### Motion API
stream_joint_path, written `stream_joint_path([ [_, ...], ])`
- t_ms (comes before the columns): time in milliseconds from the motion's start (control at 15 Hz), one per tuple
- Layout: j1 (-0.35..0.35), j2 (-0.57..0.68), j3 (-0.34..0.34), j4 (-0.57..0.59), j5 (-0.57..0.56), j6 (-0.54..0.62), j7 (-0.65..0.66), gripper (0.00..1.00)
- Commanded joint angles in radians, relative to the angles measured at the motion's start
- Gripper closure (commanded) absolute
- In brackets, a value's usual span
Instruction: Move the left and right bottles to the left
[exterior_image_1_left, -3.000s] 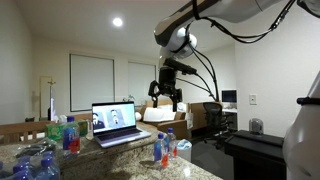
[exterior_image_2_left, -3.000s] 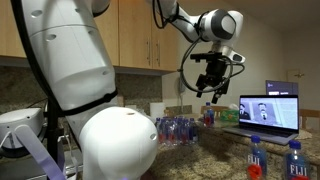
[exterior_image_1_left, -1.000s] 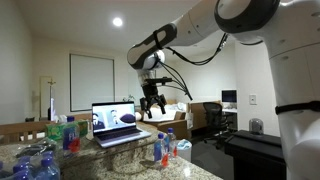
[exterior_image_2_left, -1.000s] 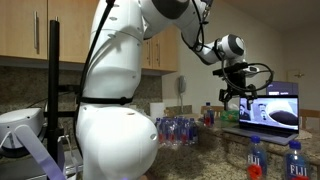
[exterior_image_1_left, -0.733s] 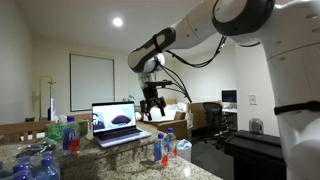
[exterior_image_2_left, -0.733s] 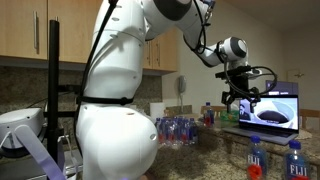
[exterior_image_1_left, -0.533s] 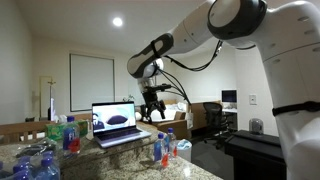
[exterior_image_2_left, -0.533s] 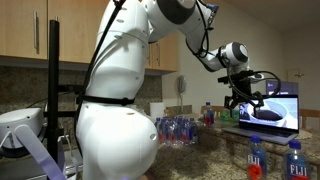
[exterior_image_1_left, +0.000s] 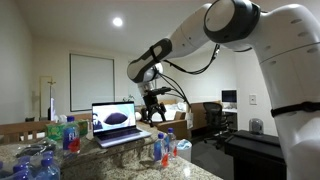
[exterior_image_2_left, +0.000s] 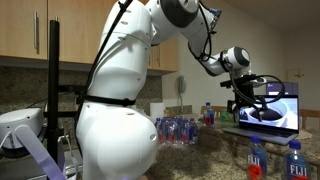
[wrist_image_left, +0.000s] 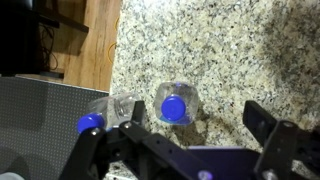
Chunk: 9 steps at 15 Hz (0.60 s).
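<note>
Two clear water bottles with blue caps and red-blue labels stand near the granite counter's end, in both exterior views (exterior_image_1_left: 158, 148) (exterior_image_1_left: 169, 145) (exterior_image_2_left: 254, 160) (exterior_image_2_left: 294, 160). In the wrist view I look down on them: one blue cap (wrist_image_left: 175, 105) lies between my jaws, the other (wrist_image_left: 92, 123) is off to the left near the counter edge. My gripper (exterior_image_1_left: 153, 108) (exterior_image_2_left: 247, 108) (wrist_image_left: 198, 118) hangs open and empty in the air above the bottles, touching nothing.
An open laptop (exterior_image_1_left: 118, 122) (exterior_image_2_left: 270, 108) sits on the granite counter (wrist_image_left: 230, 50) behind the bottles. A cluster of more bottles (exterior_image_1_left: 68, 134) (exterior_image_2_left: 178, 128) stands further along. The counter edge and wood floor (wrist_image_left: 95, 40) show to the left.
My arm has swung across and lowered, bringing the gripper over the two bottles by the laptop. The bottles have not moved.
</note>
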Motion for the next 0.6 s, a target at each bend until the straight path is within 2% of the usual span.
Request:
stream_joint_path([
  [0, -0.005, 0.000, 0.006, 0.002, -0.001, -0.002, 0.001, 0.00],
  [533, -0.001, 0.042, 0.014, 0.022, 0.006, 0.015, -0.004, 0.00],
])
